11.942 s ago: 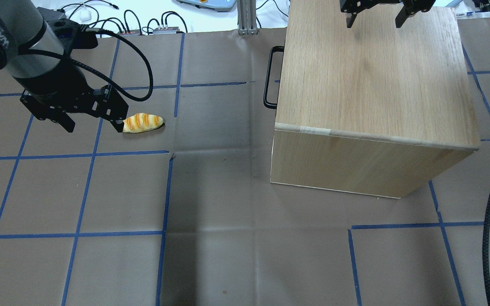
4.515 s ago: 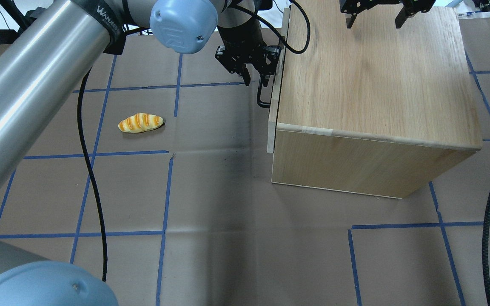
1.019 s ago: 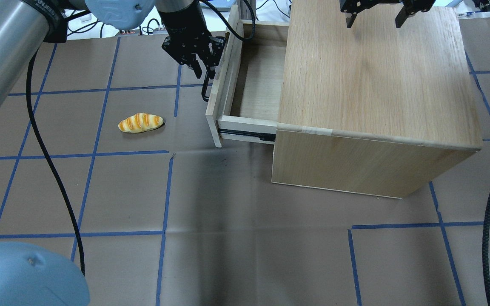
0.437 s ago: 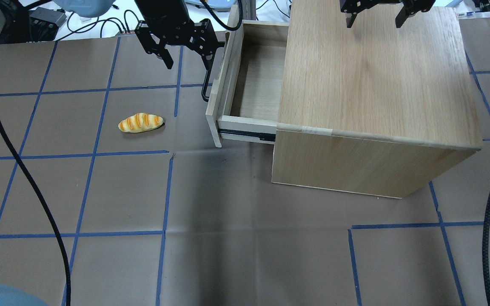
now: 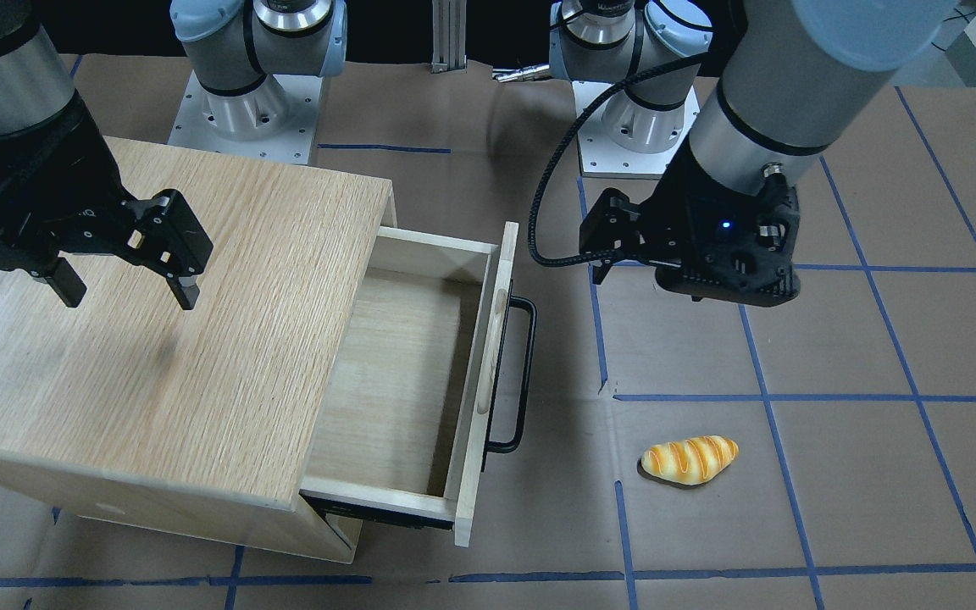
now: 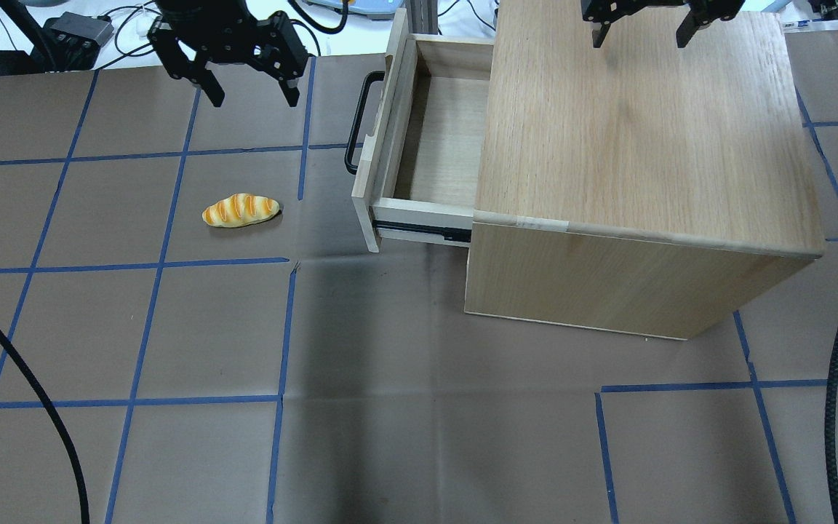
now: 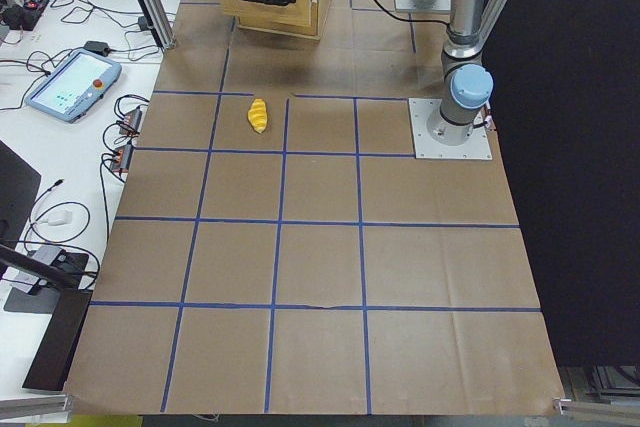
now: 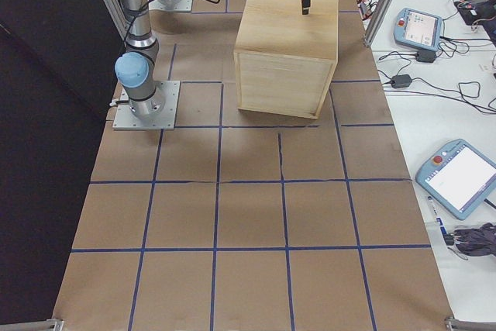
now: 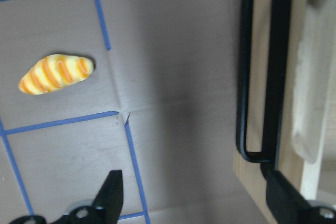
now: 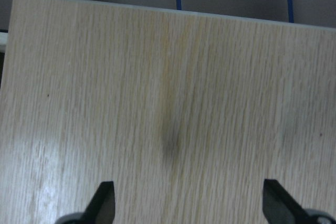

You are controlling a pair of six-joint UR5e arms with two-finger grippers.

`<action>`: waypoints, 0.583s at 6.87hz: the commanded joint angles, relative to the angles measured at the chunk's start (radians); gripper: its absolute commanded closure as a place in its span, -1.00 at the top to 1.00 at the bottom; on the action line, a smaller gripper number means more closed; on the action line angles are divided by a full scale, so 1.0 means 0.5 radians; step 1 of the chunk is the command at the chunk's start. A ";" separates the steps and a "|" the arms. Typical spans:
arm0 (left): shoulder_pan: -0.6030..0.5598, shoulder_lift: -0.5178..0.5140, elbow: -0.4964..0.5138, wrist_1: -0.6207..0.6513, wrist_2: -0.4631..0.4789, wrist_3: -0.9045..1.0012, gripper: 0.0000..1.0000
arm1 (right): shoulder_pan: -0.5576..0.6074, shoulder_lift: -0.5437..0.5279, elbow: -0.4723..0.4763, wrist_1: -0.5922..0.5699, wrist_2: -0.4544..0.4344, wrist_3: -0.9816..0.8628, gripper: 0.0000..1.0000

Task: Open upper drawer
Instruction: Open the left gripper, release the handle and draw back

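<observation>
Even overhead light, soft shadow beside the upper drawer (image 6: 437,145), wrist views slightly blurred.

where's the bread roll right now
In the overhead view the bread roll lies on the table, left of the open upper drawer and apart from it, farther from the robot than the left claw.

Upper drawer (image 6: 439,142) rear beneath cabinet top (image 6: 630,138)

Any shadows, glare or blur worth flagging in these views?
Right wrist: soft overall, with a dark shadow patch mid cabinet top and a pale sheen lower left. Left wrist: bread fairly sharp, drawer blurred at the right edge. Overhead: broad shadow band on the paper near the drawer.
</observation>
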State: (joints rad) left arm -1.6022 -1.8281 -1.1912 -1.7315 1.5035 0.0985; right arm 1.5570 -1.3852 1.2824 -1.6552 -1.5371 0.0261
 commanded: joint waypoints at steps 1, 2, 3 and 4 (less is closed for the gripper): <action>0.182 0.100 -0.062 -0.010 0.042 0.107 0.99 | 0.000 0.000 0.000 0.000 0.000 0.000 1.00; 0.249 0.164 -0.108 -0.010 0.042 0.079 0.99 | 0.000 -0.003 0.000 0.000 0.000 0.000 1.00; 0.311 0.210 -0.172 -0.010 0.088 0.079 0.99 | 0.000 0.000 0.003 0.000 0.000 0.000 1.00; 0.314 0.293 -0.289 -0.004 0.131 0.058 0.99 | 0.000 0.000 0.000 0.000 0.000 0.000 1.00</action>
State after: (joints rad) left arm -1.4600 -1.7228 -1.2810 -1.7357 1.5466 0.1359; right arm 1.5570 -1.3856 1.2830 -1.6552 -1.5370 0.0261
